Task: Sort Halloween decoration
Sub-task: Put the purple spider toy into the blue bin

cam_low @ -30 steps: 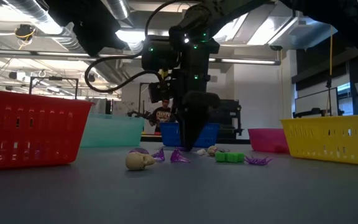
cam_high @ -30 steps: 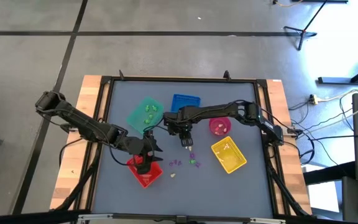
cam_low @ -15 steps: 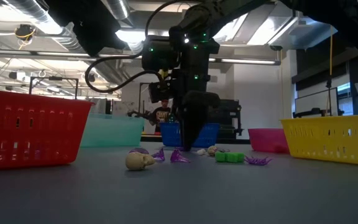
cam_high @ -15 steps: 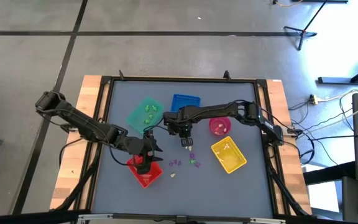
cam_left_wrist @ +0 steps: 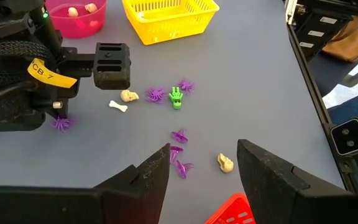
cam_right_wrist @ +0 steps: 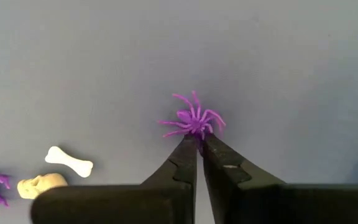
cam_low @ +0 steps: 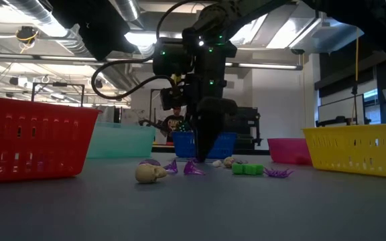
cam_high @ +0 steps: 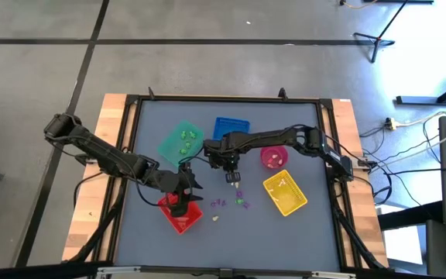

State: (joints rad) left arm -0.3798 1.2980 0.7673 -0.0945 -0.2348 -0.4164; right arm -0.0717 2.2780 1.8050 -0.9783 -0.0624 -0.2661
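Only the right wrist view showed the right gripper [cam_right_wrist: 199,144] pinching a purple spider [cam_right_wrist: 194,120]; its jaws had closed since earlier, while the left gripper's [cam_left_wrist: 202,163] jaws stood apart.

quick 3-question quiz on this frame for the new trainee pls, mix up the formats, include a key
1. True or false: the right gripper has its fingers pinched on a purple spider.
2. Which tray does the left gripper hover over? A) yellow B) blue C) red D) green
3. Fill in: the white bone lies on the table beside a pale ____.

Key
1. True. In the right wrist view the fingers meet on the spider's edge, which lies on the grey table.
2. C. The high view puts it above the red tray, fingers apart.
3. skull. The skull lies just beside the bone in the left wrist view.
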